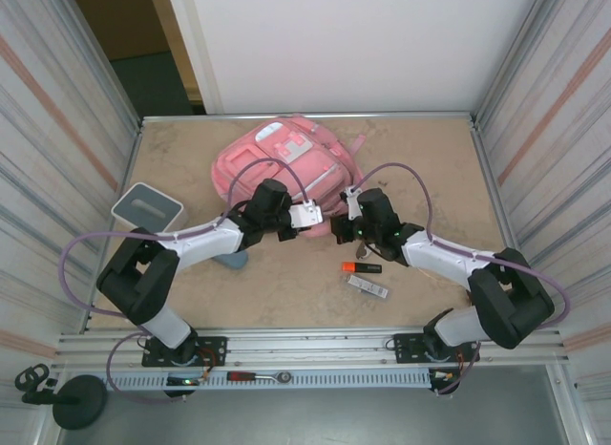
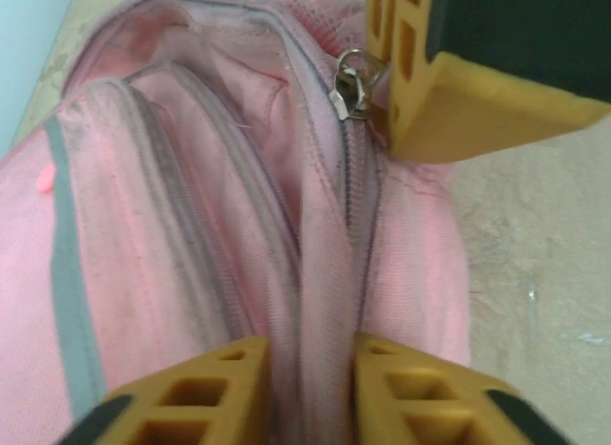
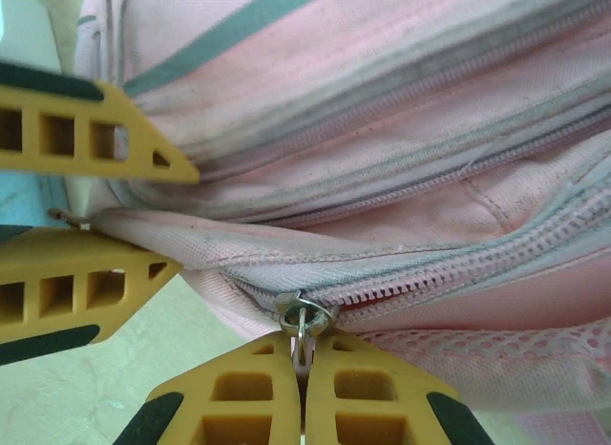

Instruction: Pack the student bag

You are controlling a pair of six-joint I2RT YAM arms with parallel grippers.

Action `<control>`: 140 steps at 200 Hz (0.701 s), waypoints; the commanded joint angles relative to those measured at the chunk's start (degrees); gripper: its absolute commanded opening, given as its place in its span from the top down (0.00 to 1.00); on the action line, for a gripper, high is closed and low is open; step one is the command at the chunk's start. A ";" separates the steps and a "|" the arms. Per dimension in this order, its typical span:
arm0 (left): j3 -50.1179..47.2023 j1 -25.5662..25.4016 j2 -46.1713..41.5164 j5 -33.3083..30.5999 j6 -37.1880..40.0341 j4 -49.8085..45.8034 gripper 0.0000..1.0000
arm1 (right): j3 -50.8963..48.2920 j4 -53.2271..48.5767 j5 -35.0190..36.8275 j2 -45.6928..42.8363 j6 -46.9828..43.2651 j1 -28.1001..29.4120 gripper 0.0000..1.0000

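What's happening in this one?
Both arms are working on the pink student bag at the back of the table. The left gripper is closing on a fold of its fabric beside a zipper, while the right gripper is shut on the zipper pull. An orange marker lies loose on the table.

Left arm (image 1: 196,243): white shells here, broken up by chunky black joint housings.
Right arm (image 1: 447,257): same build, white links and a big black block at the joints.
Cables: a pale purple cable (image 1: 95,237) loops off the left arm, and its twin (image 1: 393,165) arcs off the right.
Bases: black round mounts, the left base (image 1: 179,348) and the right base (image 1: 430,348).
Left gripper (image 2: 310,392): mustard-yellow wedge fingers (image 2: 205,397) with rectangular cut-outs and black strips along the outer edges.
Right gripper (image 3: 301,397): matching yellow fingers (image 3: 239,397), the same ribbed windows and black trim.
Wrist plate (image 1: 305,216): white bracket at the left wrist.
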 commanded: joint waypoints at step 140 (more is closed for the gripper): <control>-8.58 16.07 -11.42 4.08 0.18 1.63 0.89 | 6.15 -6.58 8.88 3.66 -1.80 1.53 1.00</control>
